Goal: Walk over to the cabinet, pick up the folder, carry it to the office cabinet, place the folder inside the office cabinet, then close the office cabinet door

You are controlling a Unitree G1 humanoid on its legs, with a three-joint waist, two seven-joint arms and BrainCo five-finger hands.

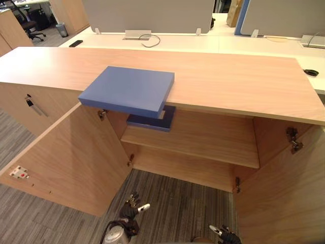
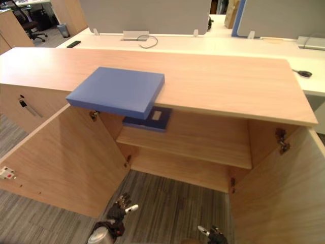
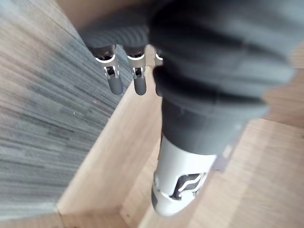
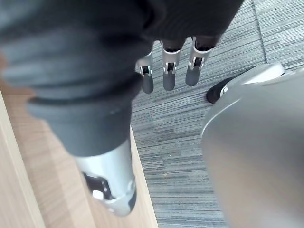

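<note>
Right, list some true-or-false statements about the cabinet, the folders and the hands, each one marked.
1. The left door and right door of the cabinet stand open. True.
2. The blue folder lies wholly on the cabinet top. False: it juts out over the front edge.
3. A darker folder lies on the shelf inside. True.
4. The left hand grips a folder. False: it hangs open and empty, low over the carpet, as does the right hand.

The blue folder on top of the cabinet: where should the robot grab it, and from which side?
Probably the corner of the blue folder that juts past the front edge of the cabinet top, coming from the front, the robot's side. It lies flat, so only that overhang leaves room underneath for a grip.
</note>
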